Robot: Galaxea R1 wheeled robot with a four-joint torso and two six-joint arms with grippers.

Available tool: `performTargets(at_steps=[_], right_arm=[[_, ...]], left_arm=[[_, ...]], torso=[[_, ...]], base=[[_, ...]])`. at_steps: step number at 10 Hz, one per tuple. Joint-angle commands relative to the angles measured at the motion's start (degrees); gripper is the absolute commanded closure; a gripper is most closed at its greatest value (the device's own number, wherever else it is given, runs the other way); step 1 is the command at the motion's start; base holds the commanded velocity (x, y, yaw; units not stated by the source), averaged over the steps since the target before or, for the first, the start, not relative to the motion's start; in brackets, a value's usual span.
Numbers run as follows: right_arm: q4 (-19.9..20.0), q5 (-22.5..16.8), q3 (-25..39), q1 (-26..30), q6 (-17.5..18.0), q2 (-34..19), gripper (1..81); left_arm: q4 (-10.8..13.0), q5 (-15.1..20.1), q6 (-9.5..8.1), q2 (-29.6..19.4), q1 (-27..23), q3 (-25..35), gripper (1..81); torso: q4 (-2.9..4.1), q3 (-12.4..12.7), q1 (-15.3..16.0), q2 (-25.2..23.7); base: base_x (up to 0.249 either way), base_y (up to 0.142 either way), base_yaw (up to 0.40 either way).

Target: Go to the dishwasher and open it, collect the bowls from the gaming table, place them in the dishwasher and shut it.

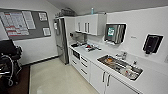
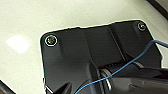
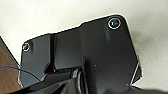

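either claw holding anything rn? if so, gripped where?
Cannot be told. Both wrist views look down past the robot's own dark plate at pale floor, and the head view faces the kitchen counter; no claw fingers can be made out.

Steel sink (image 1: 120,65), fridge (image 1: 60,40), pinboard (image 1: 23,23)

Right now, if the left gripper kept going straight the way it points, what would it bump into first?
Probably the pale, glossy speckled floor. The left wrist view looks down past the robot's dark plate at bare floor, with nothing between, though how far off is unclear.
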Motion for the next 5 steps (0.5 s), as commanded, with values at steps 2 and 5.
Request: performTargets(at_steps=[2, 5], right_arm=[[0.4, -2.9, -0.6, 2.4, -0.3, -0.1, 1.0], [0.4, -2.9, -0.7, 2.4, -0.3, 0.0, 1.0]], left_arm=[[0.5, 2.5, 0.8, 0.1, -2.7, -0.1, 1.0], [0.4, 2.5, 0.98, 0.2, -2.7, -0.1, 1.0]], torso=[[0.0, 0.0, 0.0, 0.0], [0.0, 0.0, 0.0, 0.0]], base=[[0.0, 0.0, 0.35], [0.0, 0.0, 0.351]])
